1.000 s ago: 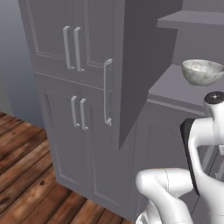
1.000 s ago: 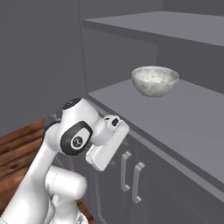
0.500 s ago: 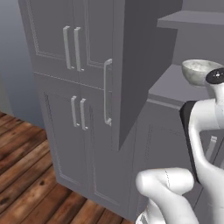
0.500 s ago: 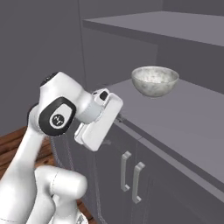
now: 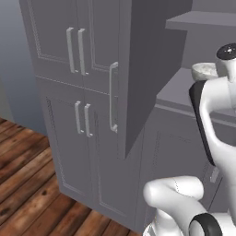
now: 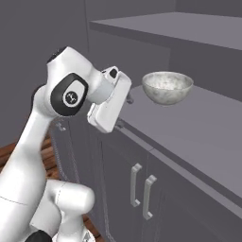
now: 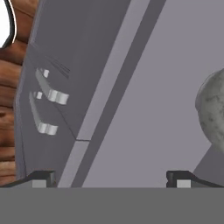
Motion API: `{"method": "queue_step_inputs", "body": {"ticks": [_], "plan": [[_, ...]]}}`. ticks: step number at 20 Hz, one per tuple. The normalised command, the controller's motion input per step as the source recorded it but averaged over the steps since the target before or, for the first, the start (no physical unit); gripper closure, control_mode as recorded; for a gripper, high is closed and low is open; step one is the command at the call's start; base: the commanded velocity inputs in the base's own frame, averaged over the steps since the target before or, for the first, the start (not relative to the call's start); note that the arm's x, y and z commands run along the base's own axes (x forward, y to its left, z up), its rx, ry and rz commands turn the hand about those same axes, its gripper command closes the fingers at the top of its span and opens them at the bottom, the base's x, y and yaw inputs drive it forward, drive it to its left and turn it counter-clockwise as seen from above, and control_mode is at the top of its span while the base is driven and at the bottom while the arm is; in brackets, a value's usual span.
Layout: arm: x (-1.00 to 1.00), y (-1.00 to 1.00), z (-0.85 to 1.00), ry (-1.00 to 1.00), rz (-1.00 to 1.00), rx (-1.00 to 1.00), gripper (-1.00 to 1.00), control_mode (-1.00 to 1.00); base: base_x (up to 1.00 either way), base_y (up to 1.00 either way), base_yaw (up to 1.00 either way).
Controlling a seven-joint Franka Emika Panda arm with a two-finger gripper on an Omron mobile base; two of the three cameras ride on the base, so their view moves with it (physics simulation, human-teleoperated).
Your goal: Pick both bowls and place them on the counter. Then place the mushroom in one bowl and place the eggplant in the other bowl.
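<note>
While our hand is wide open with nothing in it | the speckled bowl sits on the grey shelf of the tall cupboard | the bowl lies ahead of our hand and off to one side, near but not touching | we think we must reach further.

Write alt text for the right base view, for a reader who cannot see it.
A grey-white speckled bowl sits on a grey cupboard shelf, with the white robot arm raised to its left and the gripper near the shelf edge, short of the bowl. Below are grey cabinet doors with pale handles.
</note>
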Motion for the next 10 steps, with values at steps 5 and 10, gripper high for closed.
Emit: {"method": "queue_step_inputs", "body": {"ticks": [5,10], "plan": [[0.34,-0.19,0.02,-0.01,0.02,0.0,-1.0,-1.0,0.0,0.0,0.0],[0.6,-0.07,-0.02,0.0,0.0,0.0,-1.0,-1.0,0.0,0.0,0.0]]}}
